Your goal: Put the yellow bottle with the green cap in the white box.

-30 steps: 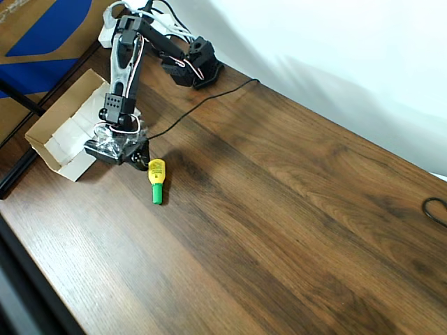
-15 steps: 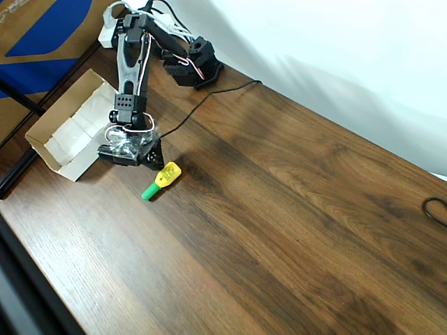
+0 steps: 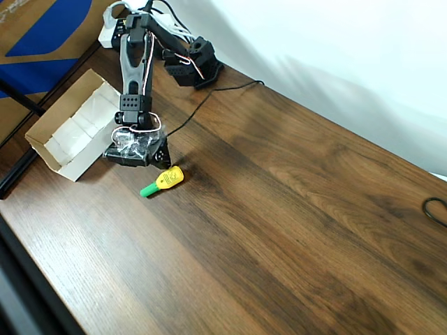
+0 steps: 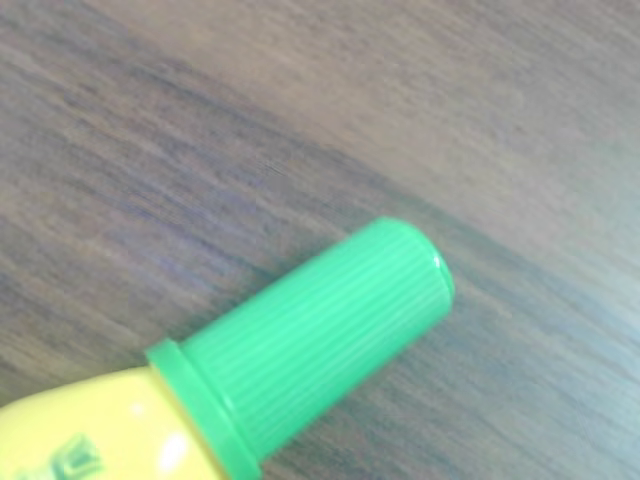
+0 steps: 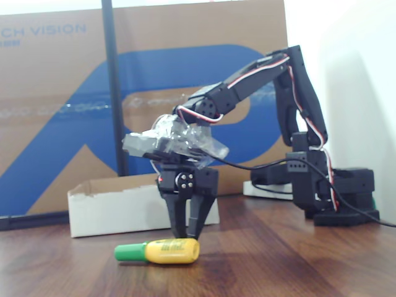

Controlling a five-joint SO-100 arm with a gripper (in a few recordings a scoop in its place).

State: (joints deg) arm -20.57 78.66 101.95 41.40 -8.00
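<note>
Overhead view, bottle: the yellow bottle with the green cap (image 3: 163, 182) lies on its side on the wooden table (image 3: 279, 230), left of centre in the frame, cap pointing lower left.
Overhead view, box: the white box (image 3: 70, 132) sits at the upper left of the frame, open side up, with the bottle outside it and near its right end.
Overhead view, arm: the arm reaches from its base (image 3: 192, 63) at the top of the frame down to the gripper (image 3: 165, 160), which hangs just above the yellow end of the bottle.
Wrist view, bottle: the ribbed green cap (image 4: 320, 340) and a corner of the yellow body fill the lower middle of the frame, lying flat on the wood.
Fixed view, gripper: the two black fingers (image 5: 179, 219) point straight down and are closed together, tips close to the bottle's yellow body; they hold nothing.
Fixed view, contact: whether a fingertip touches the bottle cannot be told.
Fixed view, backdrop: the box stands behind the gripper, in front of a blue-and-brown cardboard sheet (image 5: 62, 124).
Step in hand, judged: lining up for the grasp; bottle not yet picked up.
Next move, judged: spread the fingers to straddle the body, lower, close, then lift and carry toward the box.
</note>
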